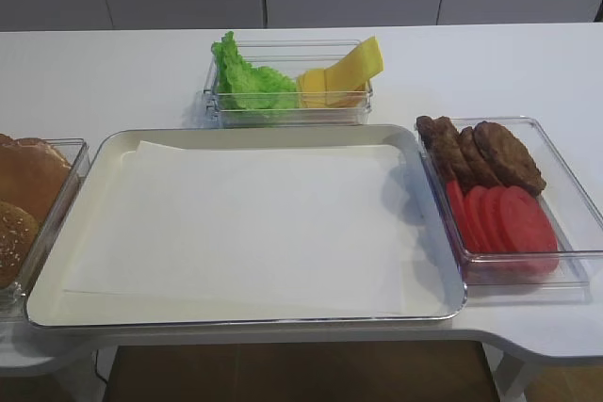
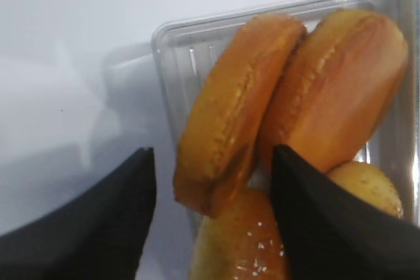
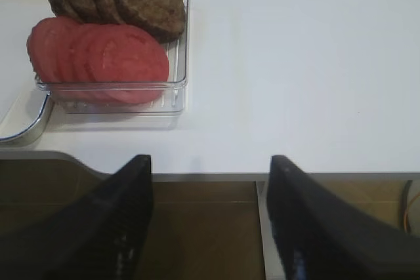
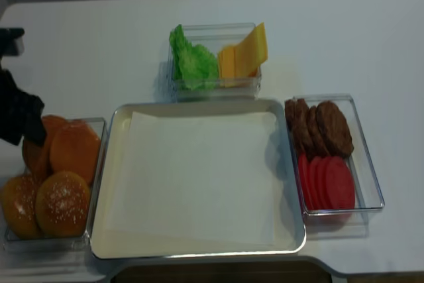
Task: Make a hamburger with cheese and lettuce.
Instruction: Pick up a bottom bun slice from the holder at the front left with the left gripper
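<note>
Two bun halves stand on edge in a clear box [image 2: 172, 44] at the left. My left gripper [image 2: 211, 165] is open, low over that box, with its fingers on either side of the nearer bun half [image 2: 230, 116] and not closed on it. The second half [image 2: 341, 90] leans beside it. In the overhead view my left arm [image 4: 16, 114] hangs over the bun halves [image 4: 74, 150]. The lettuce [image 1: 250, 82] and cheese [image 1: 344, 72] share a clear box at the back. My right gripper [image 3: 207, 168] is open and empty over the table's front edge.
A metal tray [image 1: 407, 152] lined with white paper lies in the middle. Sesame buns [image 4: 63, 203] fill the front of the bun box. A clear box at the right holds meat patties [image 1: 480, 152] and tomato slices [image 1: 499, 218], also seen in the right wrist view [image 3: 98, 57].
</note>
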Robot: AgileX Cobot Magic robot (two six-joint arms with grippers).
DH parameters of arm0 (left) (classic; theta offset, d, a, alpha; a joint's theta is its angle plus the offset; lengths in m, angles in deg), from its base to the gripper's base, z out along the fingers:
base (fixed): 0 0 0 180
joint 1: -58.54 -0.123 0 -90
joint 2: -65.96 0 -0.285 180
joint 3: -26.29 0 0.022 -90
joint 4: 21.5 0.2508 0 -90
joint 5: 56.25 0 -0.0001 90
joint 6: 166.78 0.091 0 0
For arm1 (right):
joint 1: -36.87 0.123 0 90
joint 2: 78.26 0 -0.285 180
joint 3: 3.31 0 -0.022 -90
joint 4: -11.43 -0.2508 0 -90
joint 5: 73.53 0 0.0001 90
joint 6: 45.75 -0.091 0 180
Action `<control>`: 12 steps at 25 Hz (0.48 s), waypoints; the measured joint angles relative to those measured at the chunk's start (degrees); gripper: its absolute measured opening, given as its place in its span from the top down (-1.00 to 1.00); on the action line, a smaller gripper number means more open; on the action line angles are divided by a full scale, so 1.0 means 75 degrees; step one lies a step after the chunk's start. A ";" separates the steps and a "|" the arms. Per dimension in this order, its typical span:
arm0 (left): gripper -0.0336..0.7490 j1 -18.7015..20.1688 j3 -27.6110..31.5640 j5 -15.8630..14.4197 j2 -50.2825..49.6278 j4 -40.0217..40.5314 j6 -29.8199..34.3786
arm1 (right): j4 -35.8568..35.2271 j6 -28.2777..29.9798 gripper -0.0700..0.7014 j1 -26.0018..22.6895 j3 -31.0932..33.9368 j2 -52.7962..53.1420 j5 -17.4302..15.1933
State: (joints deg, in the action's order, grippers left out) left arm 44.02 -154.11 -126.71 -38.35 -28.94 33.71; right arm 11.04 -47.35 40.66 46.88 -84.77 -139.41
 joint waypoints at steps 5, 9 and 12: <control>-0.15 -0.0009 0.0000 0.0000 -0.0209 -0.0105 0.0014 | 0.0000 0.0000 -0.32 0.0000 0.0000 0.0000 0.0000; -0.15 -0.0009 0.0000 0.0018 -0.0256 -0.0135 0.0014 | 0.0000 0.0000 -0.32 0.0000 0.0000 0.0000 0.0000; -0.15 -0.0009 0.0000 0.0018 -0.0256 -0.0135 0.0014 | 0.0000 0.0000 -0.32 0.0000 0.0000 0.0000 0.0000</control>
State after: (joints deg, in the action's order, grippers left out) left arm 43.95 -154.11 -126.58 -40.27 -29.95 33.81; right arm 11.04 -47.35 40.66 46.88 -84.77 -139.41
